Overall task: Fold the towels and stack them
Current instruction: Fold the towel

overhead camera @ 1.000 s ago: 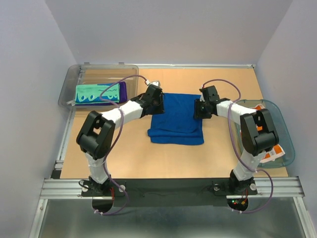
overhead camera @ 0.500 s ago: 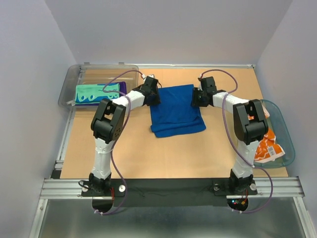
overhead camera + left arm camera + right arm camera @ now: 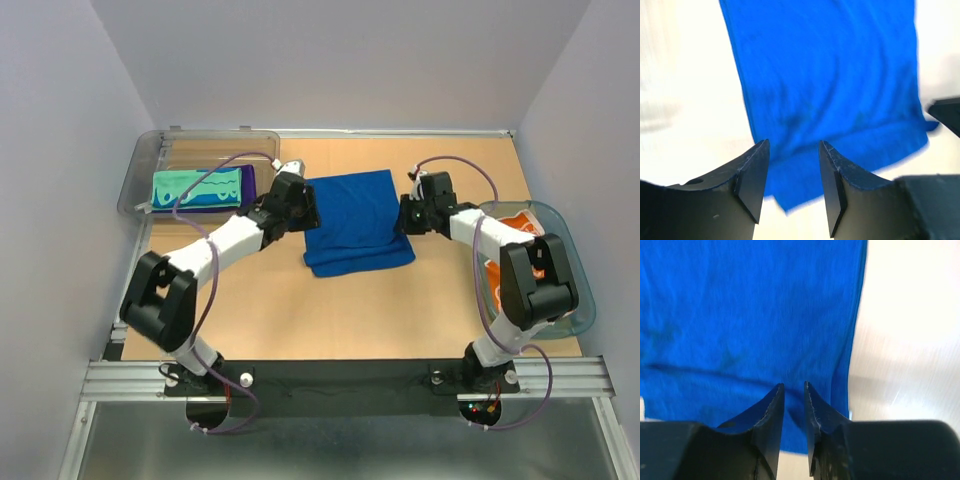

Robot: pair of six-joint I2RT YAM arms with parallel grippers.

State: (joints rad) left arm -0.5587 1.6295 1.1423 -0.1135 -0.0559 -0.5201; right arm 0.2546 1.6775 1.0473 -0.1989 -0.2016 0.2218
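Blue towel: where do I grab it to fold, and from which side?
Likely best to grip the towel by its side edges, one pincer per side, coming in low from left and right. It lies flat, so only edges offer a pinch, and the left pincer and right pincer flank it.

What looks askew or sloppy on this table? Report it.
The blue towel lies rotated against the table's edges, and its fold is uneven: the lower layer sticks out past the upper one at the near edge. The flower-print towel sits crumpled in the teal basket.
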